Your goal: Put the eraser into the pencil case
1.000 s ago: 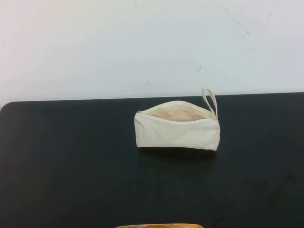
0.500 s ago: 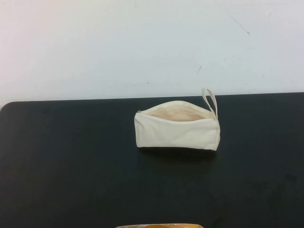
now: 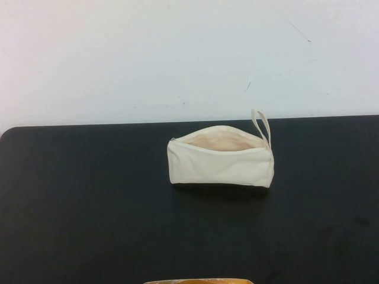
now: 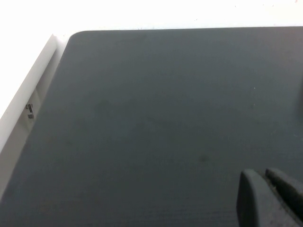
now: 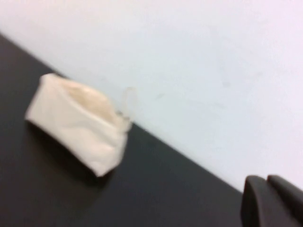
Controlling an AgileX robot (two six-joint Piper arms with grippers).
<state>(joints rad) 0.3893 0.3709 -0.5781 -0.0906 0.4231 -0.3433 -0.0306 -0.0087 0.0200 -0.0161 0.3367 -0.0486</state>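
Left gripper [image 4: 271,198] shows only as two dark finger edges in a corner of its own wrist camera, over bare black table [image 4: 151,123] near the table's rounded corner, and its fingers are shut. Same story for the right gripper [image 5: 272,201]: two dark finger tips at the frame's edge, and this one is shut too, looking across the table toward the pencil case [image 5: 78,123] from well away. Neither gripper appears in the high view.

Over to the pencil case [image 3: 220,157]: it stands upright toward the far side of the table [image 3: 89,207], a little right of centre, long side facing the robot. Its zip is open, the mouth gaping upward, and beige lining [image 3: 222,141] shows inside. No contents can be made out through the opening. The loop strap [image 3: 261,126] sticks up at its right end, against the white wall [image 3: 177,53].

No eraser can be made out in any view. An orange-yellow sliver [image 3: 198,281] peeks in at the near edge.
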